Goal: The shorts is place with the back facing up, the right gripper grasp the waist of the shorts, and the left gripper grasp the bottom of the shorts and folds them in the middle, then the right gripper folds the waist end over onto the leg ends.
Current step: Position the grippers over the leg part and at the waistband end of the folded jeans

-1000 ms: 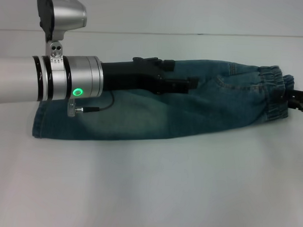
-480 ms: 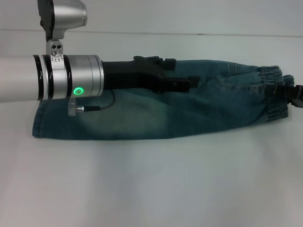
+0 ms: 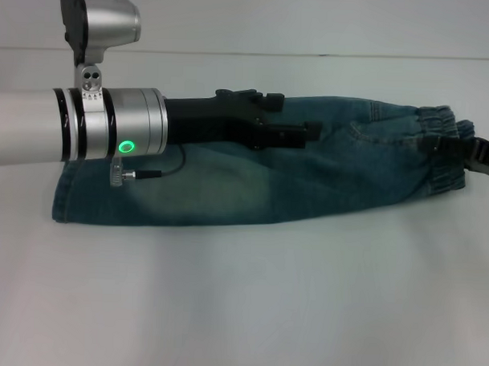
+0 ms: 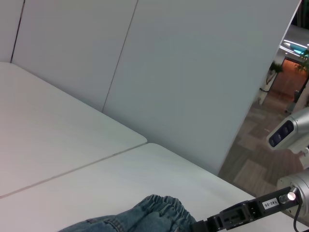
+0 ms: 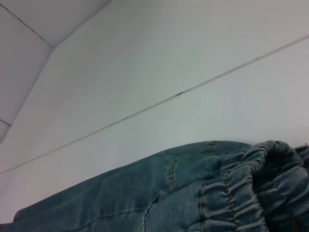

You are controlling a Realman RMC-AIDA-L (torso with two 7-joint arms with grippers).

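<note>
Jaws: left gripper (image 3: 298,130) apart; right gripper (image 3: 451,146) at waist (image 3: 440,154), closure unclear. Shorts (image 3: 252,183) lengthwise-folded; waist-over-legs fold pending.

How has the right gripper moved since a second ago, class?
Yes. In the head view the right gripper has pushed in from the right edge, farther over the waist of the still shorts.

Shorts (image 3: 309,173) on table (image 3: 240,311), waist (image 3: 440,154) rightward, left claw (image 3: 291,124) above.
</note>
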